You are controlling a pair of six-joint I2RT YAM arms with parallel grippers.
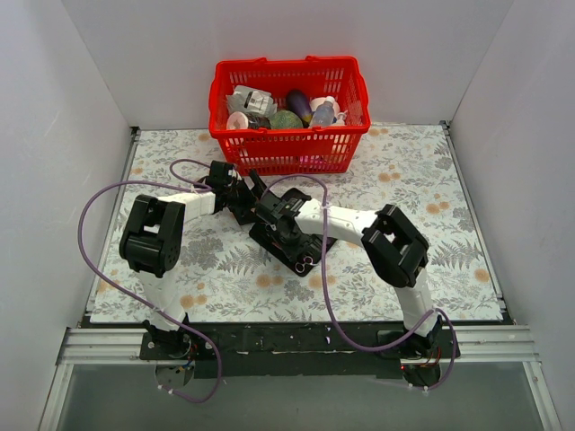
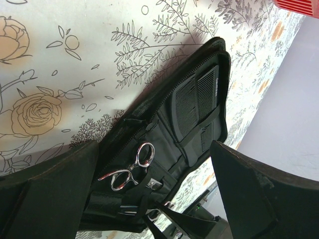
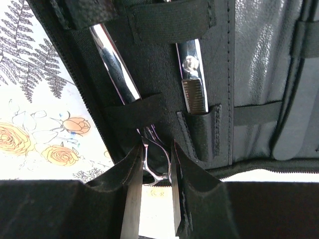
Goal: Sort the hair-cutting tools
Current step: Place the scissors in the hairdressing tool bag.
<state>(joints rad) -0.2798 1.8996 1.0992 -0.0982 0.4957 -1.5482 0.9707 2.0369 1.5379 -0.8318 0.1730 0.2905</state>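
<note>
A flat black case (image 1: pixel 265 238) lies open on the floral mat, with the hair-cutting tools strapped inside. In the right wrist view my right gripper (image 3: pixel 157 162) is shut on the finger ring of silver scissors (image 3: pixel 113 57), whose blades sit under elastic straps. Beside them a second, toothed pair (image 3: pixel 192 82) stands in a pocket. In the left wrist view my left gripper (image 2: pixel 154 149) hangs wide open above the case (image 2: pixel 164 144), holding nothing. Below it are ringed scissors (image 2: pixel 132 167) and a black comb (image 2: pixel 197 99) tucked in a pocket. From above, both grippers (image 1: pixel 254 199) (image 1: pixel 296 244) meet over the case.
A red plastic basket (image 1: pixel 289 148) of bottles and packets stands behind the case at the back of the mat. White walls close in the left, right and back. Purple cables loop from both arms over the mat (image 1: pixel 431 206).
</note>
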